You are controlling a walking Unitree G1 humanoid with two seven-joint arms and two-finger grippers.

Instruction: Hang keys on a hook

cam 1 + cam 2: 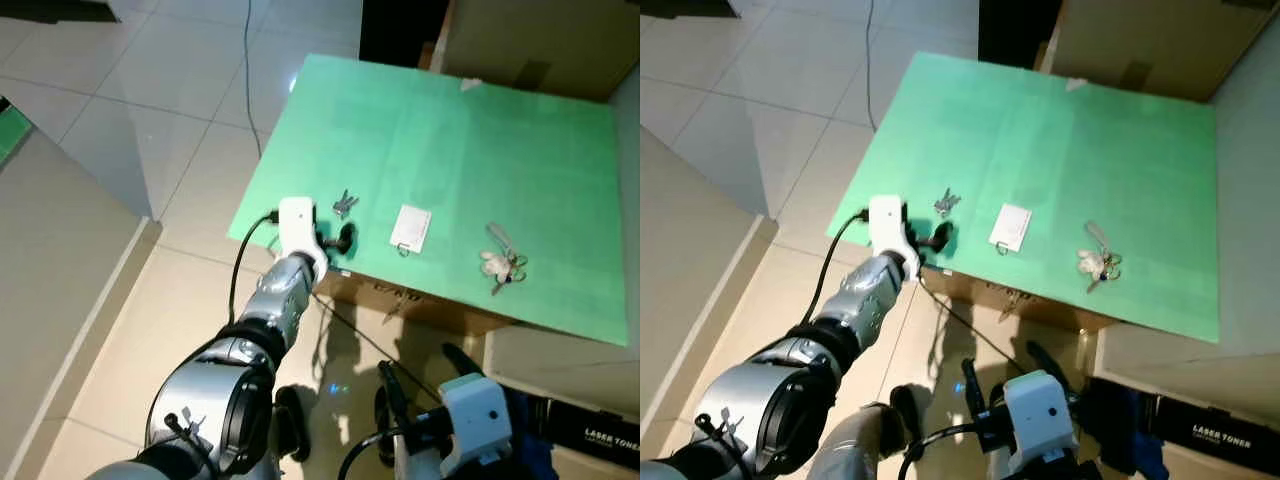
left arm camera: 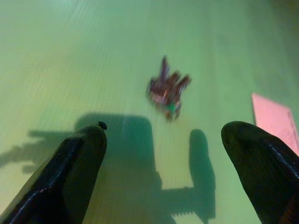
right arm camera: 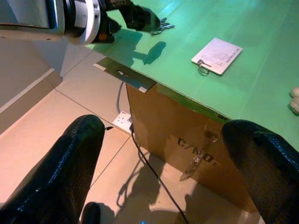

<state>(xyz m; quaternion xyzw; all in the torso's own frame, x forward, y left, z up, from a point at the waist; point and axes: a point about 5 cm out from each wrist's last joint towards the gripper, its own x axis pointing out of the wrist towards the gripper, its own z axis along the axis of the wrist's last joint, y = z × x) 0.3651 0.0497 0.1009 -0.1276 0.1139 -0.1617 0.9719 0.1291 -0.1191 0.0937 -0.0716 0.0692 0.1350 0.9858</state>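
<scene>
Left wrist view, left gripper (image 2: 163,172) spread near keys (image 2: 167,89), table (image 1: 560,180) edge.

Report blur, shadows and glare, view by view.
Left wrist view: bunch of keys soft and blurred, left gripper casting a hard shadow on the green board. Eye views: sharp, floor tiles sheen. Right wrist view: right gripper fingers sharp, white card clear.
</scene>
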